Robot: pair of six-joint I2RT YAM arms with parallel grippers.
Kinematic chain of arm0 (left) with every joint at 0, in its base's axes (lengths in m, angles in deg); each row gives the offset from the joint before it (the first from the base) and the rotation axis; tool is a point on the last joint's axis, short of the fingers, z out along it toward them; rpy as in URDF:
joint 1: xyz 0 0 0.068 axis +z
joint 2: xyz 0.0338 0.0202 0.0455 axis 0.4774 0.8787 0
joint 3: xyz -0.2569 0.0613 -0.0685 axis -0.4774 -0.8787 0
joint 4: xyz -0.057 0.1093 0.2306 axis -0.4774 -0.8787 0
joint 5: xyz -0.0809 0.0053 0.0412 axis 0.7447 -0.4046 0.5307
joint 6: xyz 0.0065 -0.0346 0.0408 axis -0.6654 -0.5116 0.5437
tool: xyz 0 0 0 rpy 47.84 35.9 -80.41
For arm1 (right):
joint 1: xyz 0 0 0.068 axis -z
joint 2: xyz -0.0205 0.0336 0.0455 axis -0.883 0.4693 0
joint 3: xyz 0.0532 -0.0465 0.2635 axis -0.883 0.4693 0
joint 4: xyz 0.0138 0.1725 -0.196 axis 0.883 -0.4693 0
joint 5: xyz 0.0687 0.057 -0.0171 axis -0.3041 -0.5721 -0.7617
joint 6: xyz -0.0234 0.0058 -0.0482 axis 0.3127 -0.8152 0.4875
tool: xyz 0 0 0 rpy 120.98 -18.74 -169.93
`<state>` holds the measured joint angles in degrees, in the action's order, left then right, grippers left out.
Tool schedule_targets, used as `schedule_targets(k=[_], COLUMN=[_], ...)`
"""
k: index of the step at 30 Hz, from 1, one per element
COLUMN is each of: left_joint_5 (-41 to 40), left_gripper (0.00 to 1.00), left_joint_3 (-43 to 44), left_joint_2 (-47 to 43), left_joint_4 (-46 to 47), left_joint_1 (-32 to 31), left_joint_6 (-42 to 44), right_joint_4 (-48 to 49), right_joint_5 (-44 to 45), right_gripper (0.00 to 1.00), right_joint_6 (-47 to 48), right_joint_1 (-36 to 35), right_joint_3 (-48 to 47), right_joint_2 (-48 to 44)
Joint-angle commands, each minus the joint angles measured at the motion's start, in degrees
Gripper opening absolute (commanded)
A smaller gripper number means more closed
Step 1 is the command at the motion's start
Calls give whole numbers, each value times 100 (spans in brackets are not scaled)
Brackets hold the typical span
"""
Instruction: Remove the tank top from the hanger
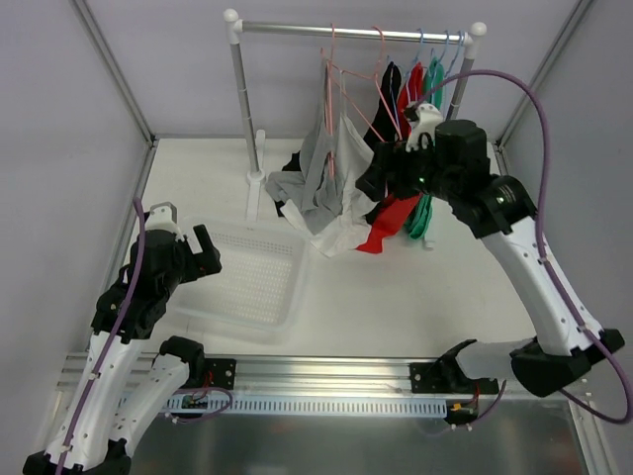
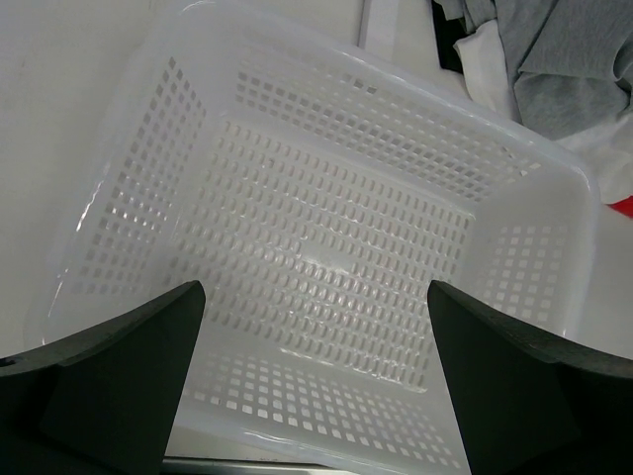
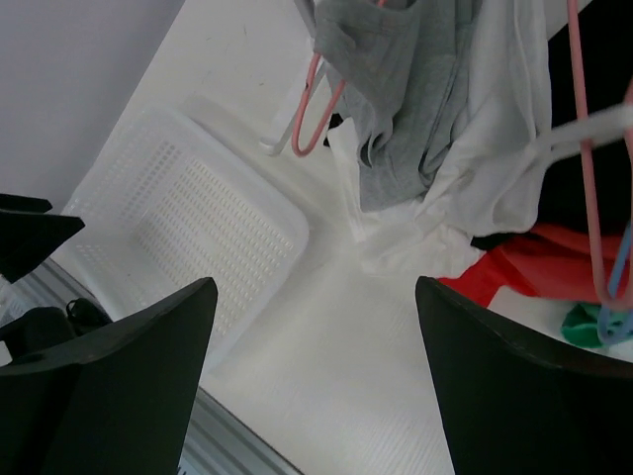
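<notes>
Tank tops all bunched together under the rail point(image 1: 356, 30), none of them in a grip. Right gripper point(image 3: 315, 297) wide open, nothing between the fingers, on the move up high right by the clothes. From its own camera: grey tank top point(image 3: 415, 89) dead ahead past the fingertips, draped around a pink hanger point(image 3: 315, 109), though hard to say exactly how it sits on it. White tank top point(image 3: 495, 168) just right of the grey one and touching it, ahead of the right finger, with its bottom end spilling onto the table point(image 3: 326, 396). Red tank top point(image 3: 534, 267) close off the tip of the right finger, plus a scrap of green cloth point(image 3: 584, 325) peeking out beyond that. From above, fingers level with the red top and just beside it; touching or not, can't tell. Can't tell either which top counts as the one to pull. Left gripper point(image 2: 316, 297) also wide open and empty, hovering over the white basket point(image 2: 524, 262) and pointing down into it. Grey and white tops well apart from this one, out past the basket's far corner, ahead and to the right of its fingers.
</notes>
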<state>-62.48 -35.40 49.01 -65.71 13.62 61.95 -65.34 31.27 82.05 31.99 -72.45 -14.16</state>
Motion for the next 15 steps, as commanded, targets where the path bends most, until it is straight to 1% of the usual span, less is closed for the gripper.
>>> schedule_targets(k=[1,3,5,10,11,12,15], left_joint_5=[175,192,192,175,183,192,254], left_gripper=[99,99,99,99,99,99,98], left_joint_3=[-49,-49,-58,-58,-58,-58,-49], left_joint_2=[-22,-58,-49,4,39,65,214], left_joint_4=[171,189,198,206,206,206,215], left_joint_1=[57,57,57,66,66,66,57], left_joint_6=[102,102,110,119,111,119,128], right_joint_4=[590,855,1040,1050,1023,971,874], right_joint_5=[1158,1667,1863,1785,1767,1793,1898], right_gripper=[86,86,86,82,81,81,80], right_joint_6=[404,510,554,598,633,660,704], right_joint_1=[-328,-408,-417,-434,-469,-496,-575], right_joint_3=[-773,-905,-1081,-2091,-2249,-2607,-2997], right_joint_2=[447,832,1141,2282,2415,2556,2935])
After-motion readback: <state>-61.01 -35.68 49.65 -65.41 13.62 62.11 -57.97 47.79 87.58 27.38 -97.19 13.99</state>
